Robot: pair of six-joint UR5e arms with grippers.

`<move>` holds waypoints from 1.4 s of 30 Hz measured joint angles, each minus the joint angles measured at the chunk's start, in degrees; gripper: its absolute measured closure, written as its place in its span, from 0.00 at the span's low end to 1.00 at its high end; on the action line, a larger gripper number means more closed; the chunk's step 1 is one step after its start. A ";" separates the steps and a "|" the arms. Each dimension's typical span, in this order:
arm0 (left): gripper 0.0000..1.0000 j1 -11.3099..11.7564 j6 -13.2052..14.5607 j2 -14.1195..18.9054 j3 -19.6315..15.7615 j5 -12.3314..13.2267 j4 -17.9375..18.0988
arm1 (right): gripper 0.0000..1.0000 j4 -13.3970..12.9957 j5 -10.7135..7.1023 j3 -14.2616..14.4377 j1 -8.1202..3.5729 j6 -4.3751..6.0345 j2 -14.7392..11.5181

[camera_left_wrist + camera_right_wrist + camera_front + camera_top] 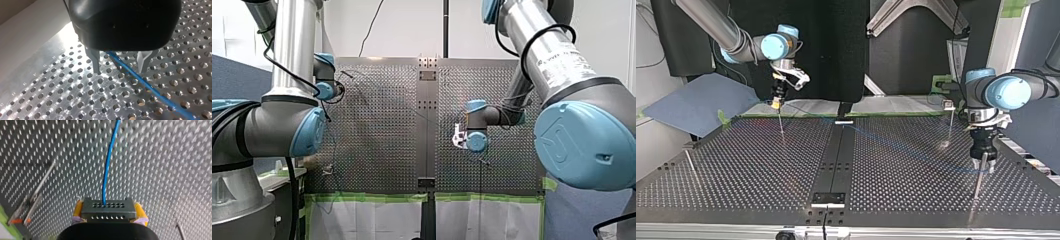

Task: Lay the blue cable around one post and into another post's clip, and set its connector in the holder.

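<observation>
In the right wrist view my right gripper [108, 208] is shut with its yellow pads [78, 210] on a black connector block [108, 213]. The blue cable [107, 167] runs out of the block and ahead over the perforated plate. In the top view this gripper [777, 103] hangs above a thin post [781, 129] at the far left. The cable [896, 142] trails faintly across the plate toward my left gripper [984, 165], which stands low beside another post [977, 186]. In the left wrist view that gripper [121, 72] is open, and the cable [150, 88] passes between its fingers [95, 62], untouched by them.
A post with a clip on top [949, 106] stands at the top view's far right. Another thin post [690, 165] leans at its left edge. A dark centre rail [836, 160] splits the plate. A metal fixture with orange tips [25, 212] lies beside my right gripper.
</observation>
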 joint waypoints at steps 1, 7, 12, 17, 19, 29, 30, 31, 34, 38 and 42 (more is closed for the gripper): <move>0.25 0.00 0.00 0.00 0.00 0.00 -0.01 | 1.00 -0.64 0.18 0.63 -0.62 0.23 0.09; 0.25 0.06 0.00 0.00 -0.01 0.02 -0.06 | 1.00 -4.27 1.28 4.27 -2.62 2.04 2.53; 0.25 0.09 0.00 -0.01 -0.01 0.05 -0.09 | 1.00 -6.89 2.09 6.89 -3.34 4.15 5.04; 0.25 0.10 0.00 0.00 -0.01 0.04 -0.09 | 1.00 -9.20 2.42 9.19 -4.19 6.07 7.34; 0.25 0.10 0.00 0.00 -0.01 0.05 -0.09 | 1.00 -9.98 2.35 9.98 -4.71 6.55 8.11; 0.25 0.11 0.00 0.00 -0.01 0.08 -0.19 | 1.00 -14.61 -1.72 14.61 -9.18 6.90 12.76; 0.25 0.11 0.00 0.00 -0.01 0.08 -0.21 | 1.00 -15.13 -2.23 15.12 -9.69 6.94 13.27; 0.25 0.11 0.00 0.00 -0.01 0.08 -0.22 | 1.00 -15.79 -2.89 15.79 -10.35 6.98 13.93; 0.25 0.11 0.00 0.00 -0.01 0.08 -0.25 | 1.00 -17.31 -4.41 17.30 -11.87 7.05 15.45; 0.25 0.13 0.00 0.00 -0.01 0.08 -0.26 | 1.00 -19.20 -6.30 17.80 -13.76 7.53 17.34; 0.25 0.15 0.00 0.01 -0.01 0.08 -0.27 | 1.00 -20.93 -7.94 16.64 -15.48 8.67 19.06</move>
